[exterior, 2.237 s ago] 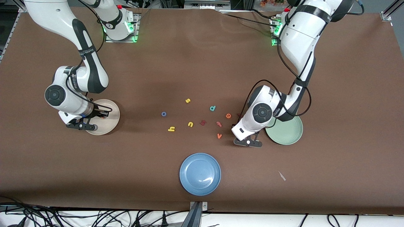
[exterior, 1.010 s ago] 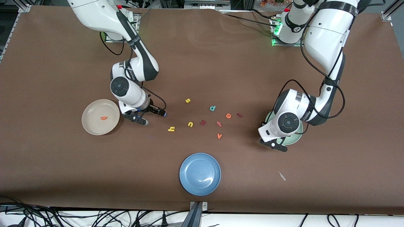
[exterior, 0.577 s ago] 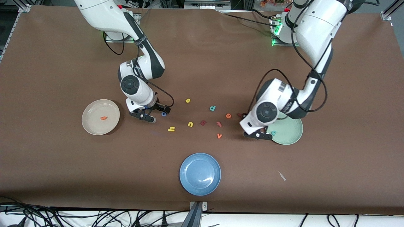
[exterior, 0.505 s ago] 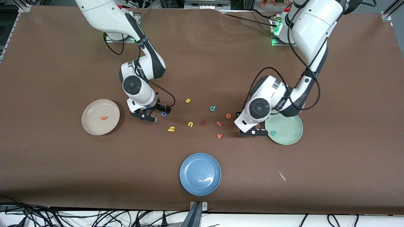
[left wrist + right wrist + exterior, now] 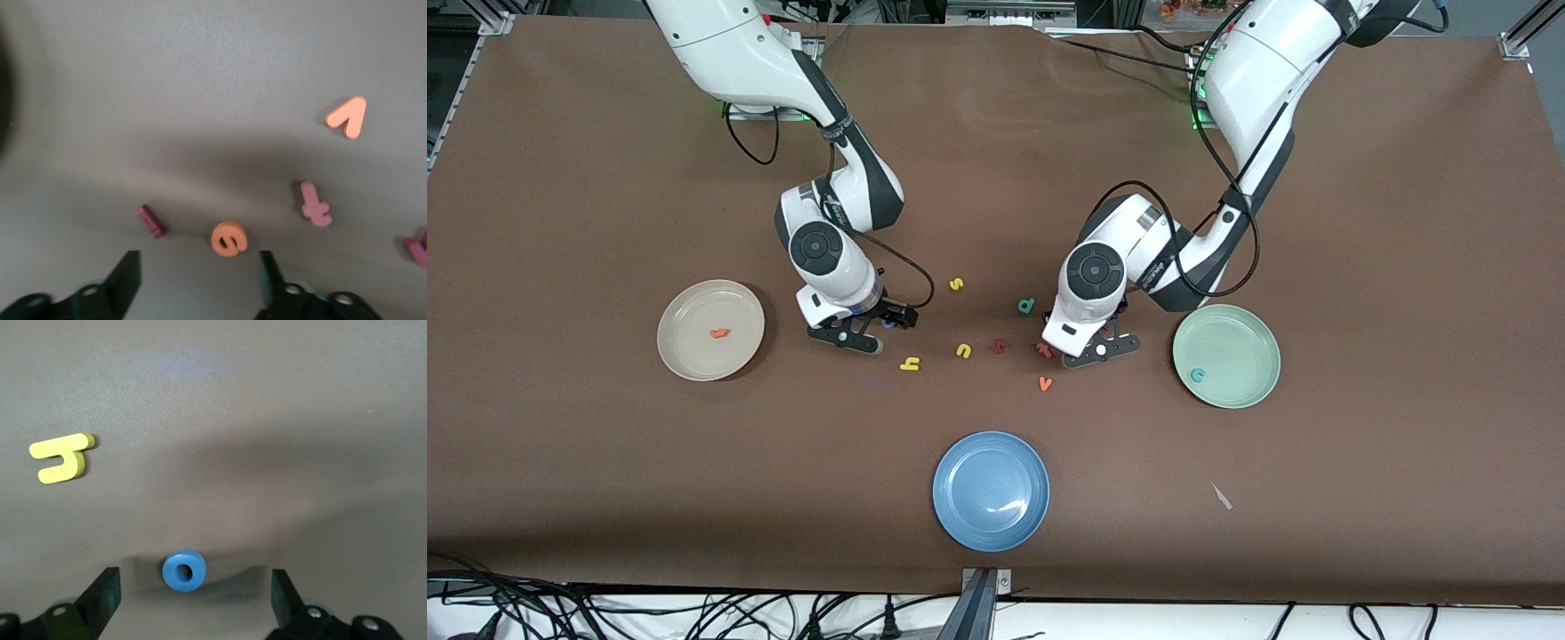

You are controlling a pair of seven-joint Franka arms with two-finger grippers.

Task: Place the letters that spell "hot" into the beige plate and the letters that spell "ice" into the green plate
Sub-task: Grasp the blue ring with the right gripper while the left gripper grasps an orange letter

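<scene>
The beige plate (image 5: 690, 357) holds an orange t (image 5: 717, 333). A teal c (image 5: 1198, 375) lies in the green plate (image 5: 1243, 341). My right gripper (image 5: 845, 340) (image 5: 195, 597) hangs open low over the blue o (image 5: 184, 570), which sits just ahead of its fingertips. The yellow h (image 5: 910, 364) (image 5: 62, 457) lies a little nearer the front camera. My left gripper (image 5: 1100, 349) (image 5: 200, 277) is open above the table, with the orange e (image 5: 229, 239) and dark red i (image 5: 151, 221) just off its fingertips. The hand hides both letters in the front view.
Loose letters lie between the two grippers: a yellow u (image 5: 963, 350), yellow s (image 5: 956, 284), teal d (image 5: 1026, 306), a dark red letter (image 5: 999, 346), a red-orange t (image 5: 315, 204) and an orange v (image 5: 1045, 383). A blue plate (image 5: 991, 491) sits near the front edge.
My left gripper left the teal c in the green plate and swung toward the table's middle, over the e and i. My right gripper came from the beige plate to the blue o.
</scene>
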